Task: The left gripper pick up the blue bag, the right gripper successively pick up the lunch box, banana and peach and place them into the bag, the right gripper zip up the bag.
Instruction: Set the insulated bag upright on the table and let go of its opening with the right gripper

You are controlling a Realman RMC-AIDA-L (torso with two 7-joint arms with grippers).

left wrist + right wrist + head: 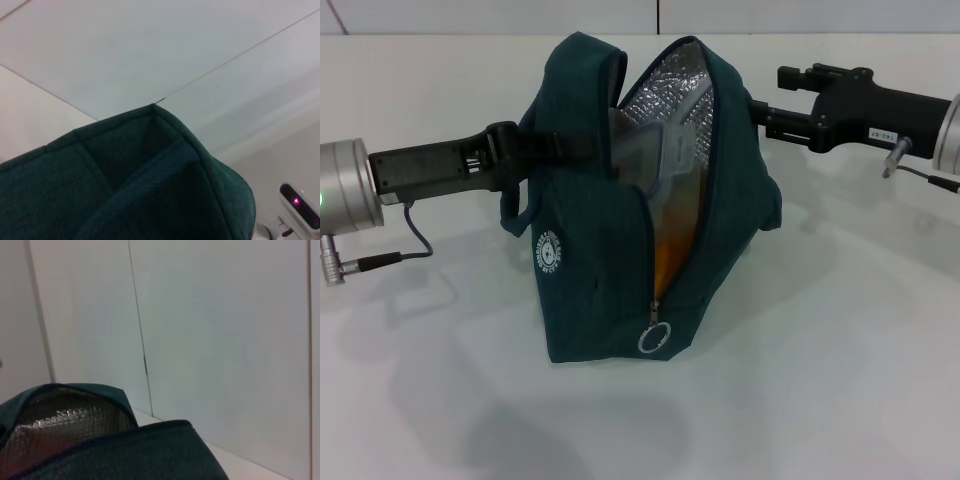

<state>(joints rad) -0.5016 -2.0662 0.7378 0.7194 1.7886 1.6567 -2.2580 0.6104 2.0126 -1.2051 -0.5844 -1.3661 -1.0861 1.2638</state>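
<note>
The left gripper (525,160) comes in from 9 o'clock in the head view and is closed on the handle side of the blue bag (610,240), so it is holding the bag. The right gripper (760,118) reaches in from 3 o'clock and meets the other side of the bag near the top; I cannot tell how its fingers stand, because the bag hides their tips.

The bag stands in the middle of the white table (840,380), its top open wide with shiny silver lining showing. Inside, the head view shows the clear lunch box (655,155) near the top and something orange-yellow under it, most likely the banana (672,250). The zipper ring (655,340) hangs low at the front, at about 6 o'clock on the bag.

The left wrist view shows the bag's dark cloth (125,190) up close, white wall behind and a white device with a purple light at the lower right. The right wrist view shows the silver lining (60,425) and the bag's rim, which the left wrist view does not.
</note>
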